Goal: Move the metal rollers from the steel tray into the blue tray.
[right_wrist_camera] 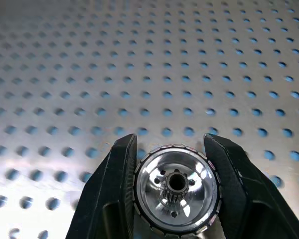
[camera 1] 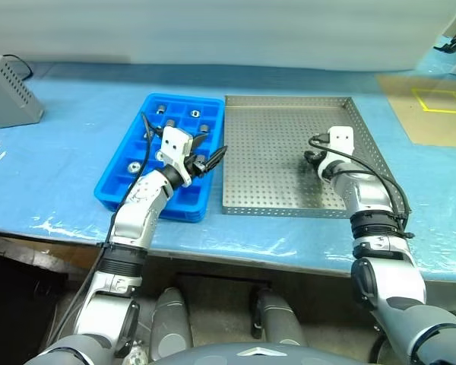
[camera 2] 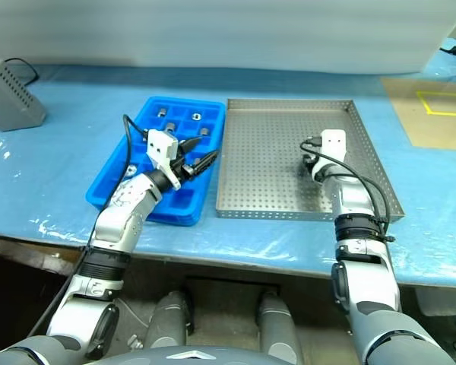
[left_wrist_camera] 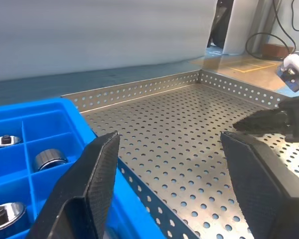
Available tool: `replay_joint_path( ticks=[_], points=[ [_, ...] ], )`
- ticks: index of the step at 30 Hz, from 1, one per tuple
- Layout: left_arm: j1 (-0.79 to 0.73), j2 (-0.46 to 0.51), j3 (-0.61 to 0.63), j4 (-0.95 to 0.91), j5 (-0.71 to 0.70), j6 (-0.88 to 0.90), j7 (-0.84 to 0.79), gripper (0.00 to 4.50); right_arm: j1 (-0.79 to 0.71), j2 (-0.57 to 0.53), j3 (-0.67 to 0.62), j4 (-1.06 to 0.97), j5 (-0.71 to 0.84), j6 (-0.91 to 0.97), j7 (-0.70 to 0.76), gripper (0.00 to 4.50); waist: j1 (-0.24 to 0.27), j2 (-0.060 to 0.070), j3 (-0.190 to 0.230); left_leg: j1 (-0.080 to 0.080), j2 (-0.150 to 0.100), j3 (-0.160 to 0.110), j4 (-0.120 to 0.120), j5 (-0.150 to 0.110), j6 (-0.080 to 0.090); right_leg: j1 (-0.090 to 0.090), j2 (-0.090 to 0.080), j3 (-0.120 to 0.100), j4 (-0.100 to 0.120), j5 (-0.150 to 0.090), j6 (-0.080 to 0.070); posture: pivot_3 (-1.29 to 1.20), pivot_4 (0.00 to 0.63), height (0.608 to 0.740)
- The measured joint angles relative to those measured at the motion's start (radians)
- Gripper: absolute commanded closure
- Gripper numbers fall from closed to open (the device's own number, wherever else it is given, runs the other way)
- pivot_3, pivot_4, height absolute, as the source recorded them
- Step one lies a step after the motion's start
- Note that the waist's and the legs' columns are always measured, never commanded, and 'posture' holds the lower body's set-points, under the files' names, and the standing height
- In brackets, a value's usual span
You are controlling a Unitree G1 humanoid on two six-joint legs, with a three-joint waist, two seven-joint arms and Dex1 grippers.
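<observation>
Blue plastic sheet covers the table (camera 1: 53,182). On it the blue tray (camera 1: 114,186) sits just left of the steel tray (camera 1: 285,114), long sides almost touching.

Blue tray: grid of square compartments, several holding metal rollers (camera 1: 161,108), mostly toward the far end, one per cell. Left wrist view shows three of them close up in neighbouring cells, one lying on its side (left_wrist_camera: 49,159). Exact count hard to tell, the left arm covers part of the grid.

Steel tray: perforated floor, low rim. Apart from the piece in the right gripper's jaws, the visible floor is bare.

Left gripper (camera 1: 209,158) hovers over the near right edge of the blue tray, pointing toward the steel tray. Jaws spread wide, nothing between them, touching nothing.

Right gripper (camera 1: 313,161) is over the right half of the steel tray, low over the floor. Jaws pinching one roller (right_wrist_camera: 176,189): shiny round end face toward the wrist camera, toothed hub in the centre hole, a finger (right_wrist_camera: 117,189) pressed on each side. Can't tell whether the roller is touching the floor or is lifted.

Grey box (camera 1: 7,91) with a cable sits at the far left of the table, well apart from both trays.
</observation>
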State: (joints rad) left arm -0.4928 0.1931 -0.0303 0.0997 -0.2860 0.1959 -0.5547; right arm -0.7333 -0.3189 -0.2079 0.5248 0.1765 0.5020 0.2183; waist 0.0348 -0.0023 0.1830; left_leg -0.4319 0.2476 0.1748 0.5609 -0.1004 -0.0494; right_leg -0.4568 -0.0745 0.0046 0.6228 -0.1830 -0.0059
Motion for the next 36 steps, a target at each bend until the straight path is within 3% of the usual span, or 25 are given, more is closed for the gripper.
replay_joint_path(
  ticks=[9, 23, 28, 36],
  points=[
    [0.083, 0.084, 0.038, -0.176, -0.047, 0.038, -0.016, 1.06, -0.086, 0.117, 0.068, -0.049, 0.069, -0.067, 0.203, 2.84, 0.012, 0.0, 0.0, -0.001, 0.003, 0.0, -0.001, 0.0, 0.0, -0.001, 0.0, -0.002, -0.001, 0.003, -0.005, 0.01, 0.15, 0.74],
    [0.392, 0.386, 0.222, -0.629, -0.269, 0.228, -0.126, 1.06, -0.12, 0.094, 0.26, -0.021, 0.113, -0.079, 0.746, 2.84, 0.074, 0.001, 0.0, 0.0, 0.004, -0.001, -0.007, 0.0, 0.0, -0.001, 0.0, -0.004, 0.0, -0.001, 0.001, 0.21, 0.15, 0.74],
    [0.51, 0.437, 0.305, -0.62, -0.266, 0.203, -0.163, 1.06, -0.112, 0.091, 0.342, -0.065, 0.103, -0.08, 0.851, 2.84, 0.087, 0.001, 0.0, 0.002, 0.004, -0.001, -0.009, 0.0, -0.001, -0.001, 0.0, -0.003, 0.0, -0.002, 0.002, 0.22, 0.15, 0.74],
    [0.495, 0.46, 0.346, -0.564, -0.236, 0.158, -0.16, 1.06, -0.112, 0.114, 0.432, -0.091, 0.06, -0.089, 0.878, 2.84, 0.1, 0.0, 0.0, 0.005, 0.003, -0.002, -0.015, 0.001, -0.002, 0.0, 0.0, -0.003, 0.0, -0.002, 0.002, 0.21, 0.15, 0.74]
  ],
)
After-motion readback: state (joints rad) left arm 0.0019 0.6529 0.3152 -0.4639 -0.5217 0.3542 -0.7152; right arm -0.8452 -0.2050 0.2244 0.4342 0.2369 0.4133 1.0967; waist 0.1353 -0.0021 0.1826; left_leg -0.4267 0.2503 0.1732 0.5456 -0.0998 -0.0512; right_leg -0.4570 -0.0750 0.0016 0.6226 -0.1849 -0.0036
